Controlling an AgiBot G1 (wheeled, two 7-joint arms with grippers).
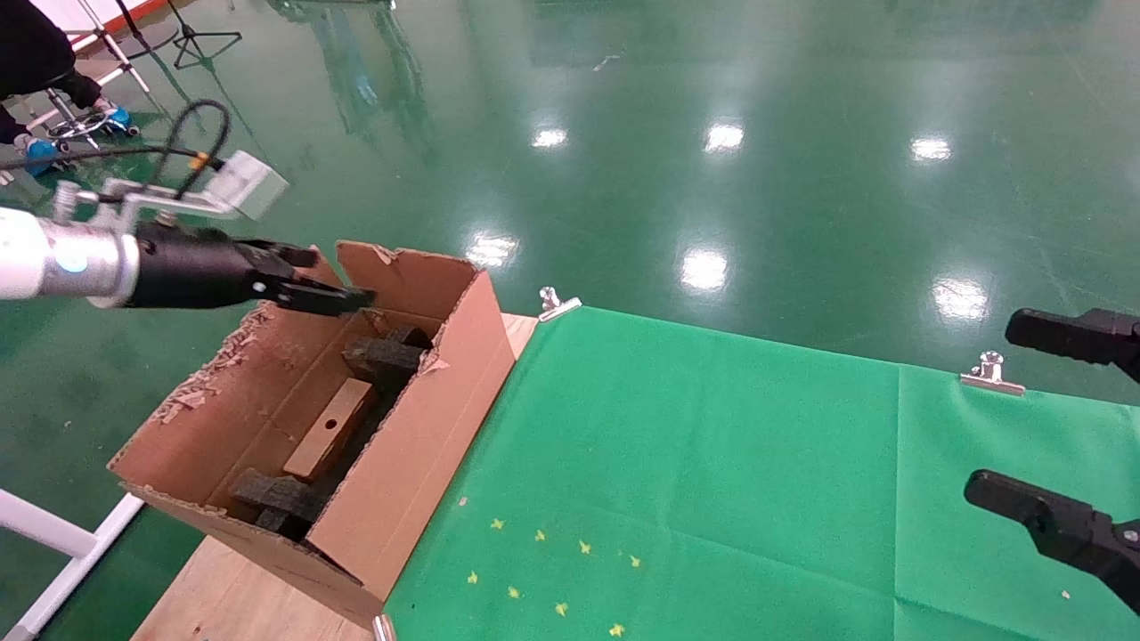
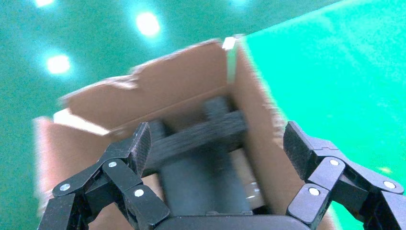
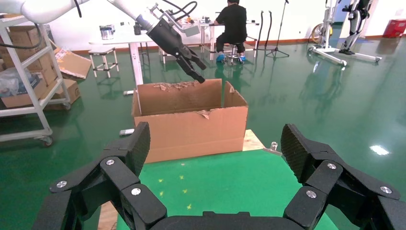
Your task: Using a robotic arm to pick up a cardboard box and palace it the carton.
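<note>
Left end effector (image 1: 343, 289) above foam-cluttered carton (image 1: 419, 463)

- Bright, even light from overhead; the glossy green floor (image 1: 802, 178) throws back white glare spots in rows.
- Shadows are faint; the inside of the carton (image 1: 427, 445) is the darkest area.
- In the left wrist view the carton (image 2: 158, 100) and its foam blocks (image 2: 201, 134) are smeared by blur.
- The head view's silver block (image 1: 249, 184) is slightly blurred.
</note>
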